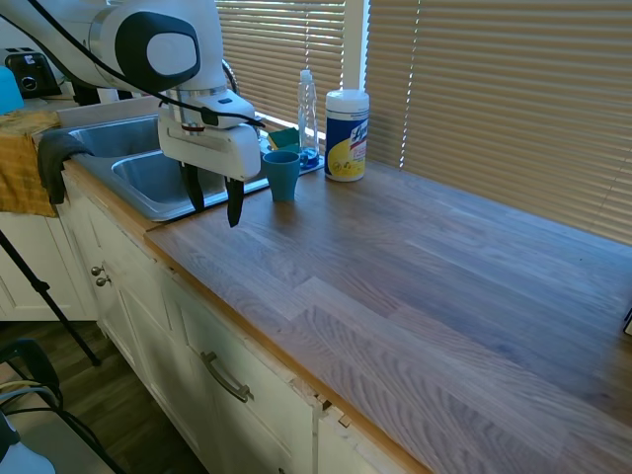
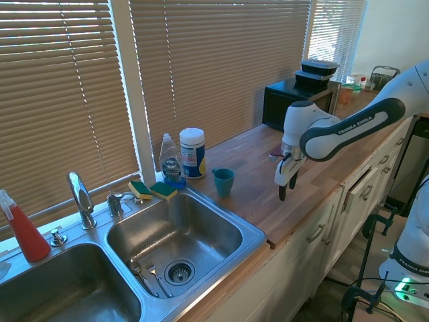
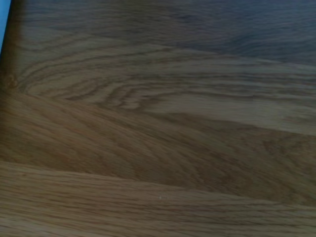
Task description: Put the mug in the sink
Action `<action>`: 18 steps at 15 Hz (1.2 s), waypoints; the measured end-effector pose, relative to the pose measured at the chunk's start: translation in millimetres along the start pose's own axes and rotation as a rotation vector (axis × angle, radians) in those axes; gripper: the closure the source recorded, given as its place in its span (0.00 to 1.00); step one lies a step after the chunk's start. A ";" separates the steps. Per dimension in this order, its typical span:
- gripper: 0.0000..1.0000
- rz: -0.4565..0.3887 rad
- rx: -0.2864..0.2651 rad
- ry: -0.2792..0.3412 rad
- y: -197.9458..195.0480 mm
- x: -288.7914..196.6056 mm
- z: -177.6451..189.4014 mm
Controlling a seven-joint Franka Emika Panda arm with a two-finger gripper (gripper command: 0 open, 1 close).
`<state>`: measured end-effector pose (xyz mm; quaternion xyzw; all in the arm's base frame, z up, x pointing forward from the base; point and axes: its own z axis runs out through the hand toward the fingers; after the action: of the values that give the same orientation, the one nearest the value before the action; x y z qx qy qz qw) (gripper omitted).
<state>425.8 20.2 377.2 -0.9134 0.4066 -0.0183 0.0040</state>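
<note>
The teal-blue mug (image 1: 281,175) (image 2: 223,181) stands upright on the wooden counter, just beside the sink's raised rim (image 1: 156,211) (image 2: 257,234). My gripper (image 1: 215,213) (image 2: 287,189) hangs open a little above the counter near its front edge. It is a short way from the mug and has nothing between its fingers. The wrist view is filled with wood grain (image 3: 158,128), with a pale blue sliver (image 3: 3,24) at one edge.
Behind the mug stand a white wipes canister (image 1: 347,135) (image 2: 192,153) and a clear soap bottle (image 1: 308,114) (image 2: 172,162). Sponges (image 2: 153,190) and the faucet (image 2: 82,199) sit at the sink's back rim. Utensils (image 2: 144,272) lie in the near basin. A yellow towel (image 1: 25,163) hangs beside the sink.
</note>
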 end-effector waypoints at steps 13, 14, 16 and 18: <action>0.00 -0.040 0.156 0.114 -118.2 33.1 -82.0; 0.00 -0.037 0.164 0.112 -132.2 37.5 -81.0; 0.00 -0.030 0.176 0.117 -158.9 47.5 -76.8; 0.00 -0.015 0.172 0.133 -185.1 58.5 -67.7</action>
<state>599.9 101.2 450.7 -0.9094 0.3963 -0.1138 0.0550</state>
